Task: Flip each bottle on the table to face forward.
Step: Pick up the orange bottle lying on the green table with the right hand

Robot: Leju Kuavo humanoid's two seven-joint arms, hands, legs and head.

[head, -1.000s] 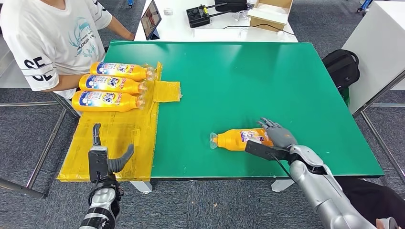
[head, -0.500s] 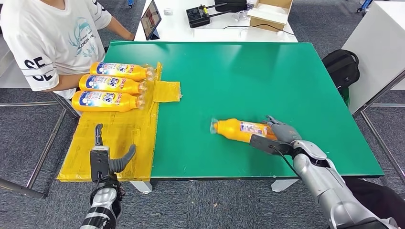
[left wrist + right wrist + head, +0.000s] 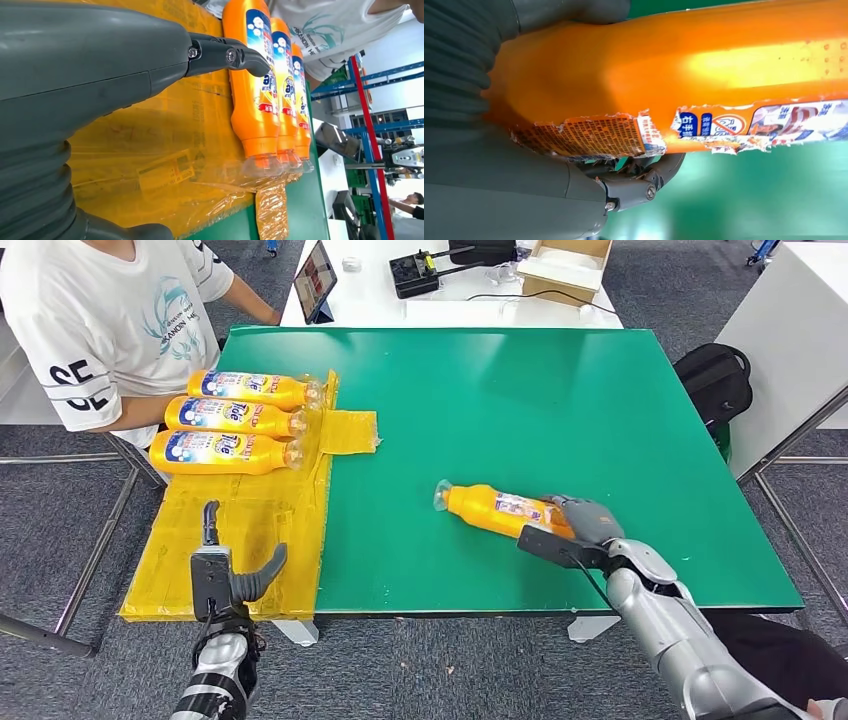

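Observation:
An orange bottle with a torn label lies slanted on the green table, its clear cap toward the middle. My right hand grips its base end. In the right wrist view the bottle sits between the thumb and the palm. Three more orange bottles lie side by side with blue labels up on a yellow mat at the far left. My left hand hovers open over the mat's near edge, and the bottles lie beyond its fingers.
A person in a white shirt sits at the table's left side, beside the three bottles. A white desk with a tablet and boxes stands behind the table. A black bag lies on the floor at the right.
My right hand has closed on the bottle's base and swung it, so the cap end now points farther away and left. The left hand has barely moved.

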